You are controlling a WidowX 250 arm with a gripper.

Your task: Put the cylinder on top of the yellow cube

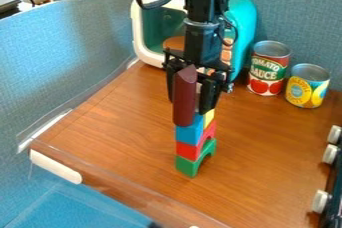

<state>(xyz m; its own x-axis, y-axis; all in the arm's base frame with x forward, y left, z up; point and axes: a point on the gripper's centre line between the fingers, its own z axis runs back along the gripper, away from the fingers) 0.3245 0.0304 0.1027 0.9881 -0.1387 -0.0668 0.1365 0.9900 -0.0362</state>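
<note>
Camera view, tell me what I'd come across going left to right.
White bar, block stack, can with the red and green label, yellow can.

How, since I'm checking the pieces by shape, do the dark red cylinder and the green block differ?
The dark red cylinder is long and slim, while the green block is short with an arch cut into it. The cylinder is upright on top of the stack; the green block is at the bottom of the stack, on the table. Both are plain, each in one colour.
</note>
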